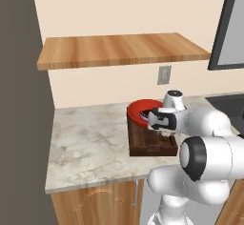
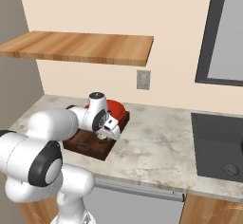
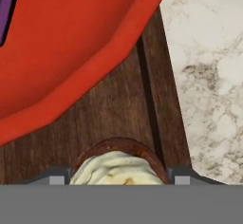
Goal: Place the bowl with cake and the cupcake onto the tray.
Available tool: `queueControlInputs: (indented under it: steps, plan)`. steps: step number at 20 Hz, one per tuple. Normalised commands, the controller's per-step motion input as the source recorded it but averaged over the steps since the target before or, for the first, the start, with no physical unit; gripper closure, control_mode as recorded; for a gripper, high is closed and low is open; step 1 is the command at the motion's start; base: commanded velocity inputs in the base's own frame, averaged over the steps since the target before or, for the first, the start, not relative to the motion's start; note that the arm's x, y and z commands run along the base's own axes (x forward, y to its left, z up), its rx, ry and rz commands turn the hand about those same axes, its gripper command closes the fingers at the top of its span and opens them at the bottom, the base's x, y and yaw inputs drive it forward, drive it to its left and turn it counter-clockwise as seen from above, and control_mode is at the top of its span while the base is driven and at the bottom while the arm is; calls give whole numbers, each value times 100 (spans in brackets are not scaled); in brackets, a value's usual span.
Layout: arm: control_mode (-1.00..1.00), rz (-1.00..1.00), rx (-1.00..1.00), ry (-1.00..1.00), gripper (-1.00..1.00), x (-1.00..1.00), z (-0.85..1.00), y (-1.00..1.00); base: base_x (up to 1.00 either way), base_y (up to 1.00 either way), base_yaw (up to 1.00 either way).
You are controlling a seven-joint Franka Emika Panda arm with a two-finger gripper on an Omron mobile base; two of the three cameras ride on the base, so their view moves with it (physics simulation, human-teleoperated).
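The dark wooden tray (image 1: 148, 147) (image 2: 87, 148) lies on the marble counter. The red bowl (image 1: 139, 108) (image 2: 117, 108) sits on the tray's far end. In the hand view the bowl (image 3: 71, 52) covers the upper left, with a dark purple sliver of its contents (image 3: 6, 9) at the corner. The cupcake (image 3: 116, 163) (image 1: 165, 133) (image 2: 101, 136), cream top in a brown wrapper, is over the tray boards (image 3: 118, 118) just beside the bowl. My gripper (image 3: 119, 178) (image 1: 164, 131) (image 2: 101, 134) points down with its fingertips (image 3: 57, 178) against the cupcake's sides. Whether the cupcake rests on the tray I cannot tell.
Bare marble counter (image 1: 86, 143) (image 2: 152, 142) lies on both sides of the tray. A dark sink (image 2: 218, 147) is set in at the right. A wooden shelf (image 1: 119, 50) hangs above, with a wall outlet (image 1: 164, 75) behind the tray. The counter's front edge (image 1: 95, 183) is close.
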Motion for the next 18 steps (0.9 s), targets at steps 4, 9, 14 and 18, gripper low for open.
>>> queueControlInputs:
  steps: [4,9,14,18]
  plan:
    - [-100,0,0,0,-100,0,-6,-1,0,0,0]
    - [-100,0,0,0,-100,-1,0,-7,0,0,0]
    - [-100,0,0,-2,-100,-5,4,-8,0,0,0]
    - [-100,2,0,-2,-100,-13,40,-1,0,0,0]
